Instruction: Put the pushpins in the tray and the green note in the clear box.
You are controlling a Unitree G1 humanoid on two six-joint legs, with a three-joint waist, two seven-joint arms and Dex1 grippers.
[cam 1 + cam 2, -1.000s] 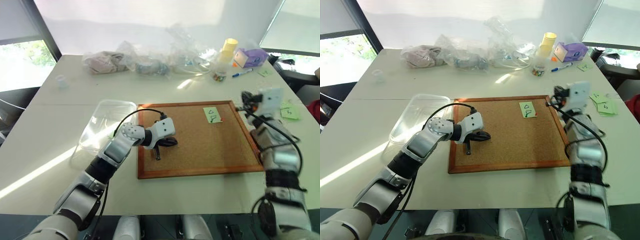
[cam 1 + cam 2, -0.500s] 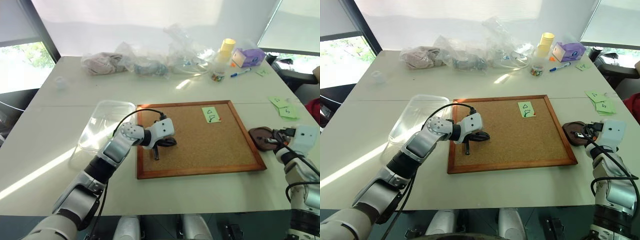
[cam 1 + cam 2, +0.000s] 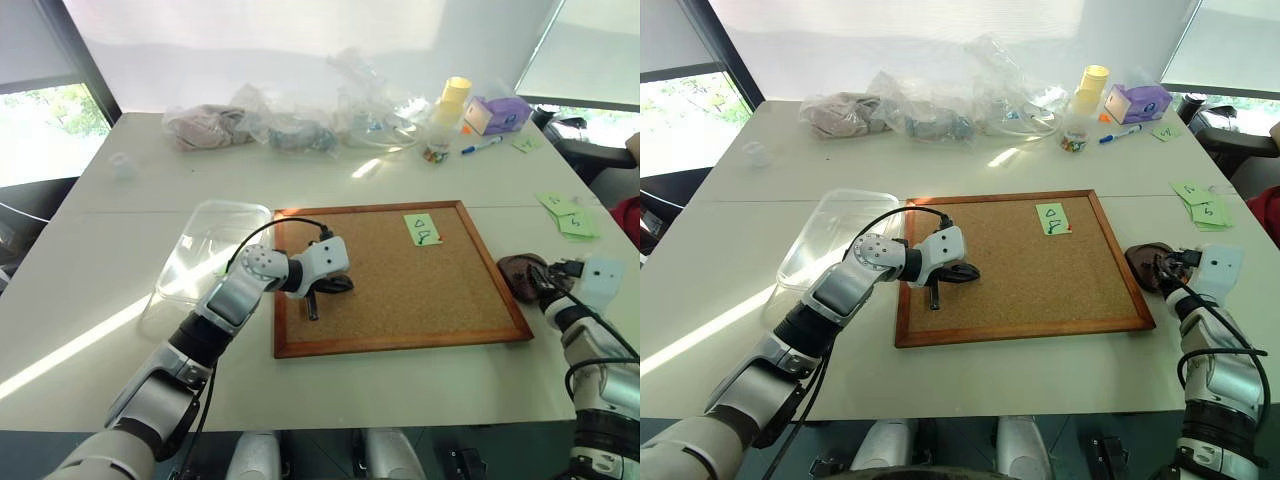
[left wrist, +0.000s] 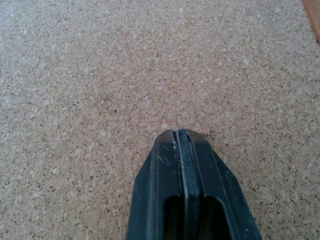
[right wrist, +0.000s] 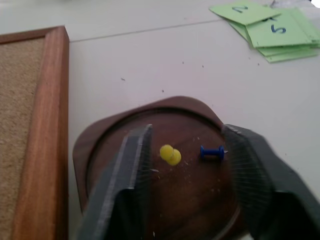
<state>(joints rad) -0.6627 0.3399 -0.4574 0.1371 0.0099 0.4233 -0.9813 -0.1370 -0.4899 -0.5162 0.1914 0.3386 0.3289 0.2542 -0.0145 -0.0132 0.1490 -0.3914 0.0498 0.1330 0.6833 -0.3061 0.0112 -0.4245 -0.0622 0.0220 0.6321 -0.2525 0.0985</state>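
Pushpins lie in the tray (image 5: 100, 145) already: a yellow pin (image 5: 170, 155) and a blue pin (image 5: 212, 152) rest loose on its dark floor, framed by the fingers of the right gripper (image 5: 186, 150), which stand well apart just above the dish and hold nothing. The tray sits on the white table (image 3: 110, 270) just beside the right edge of the cork board (image 3: 400, 280). On the board's upper right part the green note (image 3: 423, 229) lies flat; at its lower corner there is a small reddish speck that may be a pin, too small to tell. The clear box (image 3: 213, 250) sits off the board's left edge, empty as far as can be seen. The left gripper (image 4: 182, 137) rests tip-down on bare cork near the board's left side, its fingers pressed together on nothing. By my judgement a pin drop is finishing; next, any pin on the note must come out, then the note must cross the board to the box.
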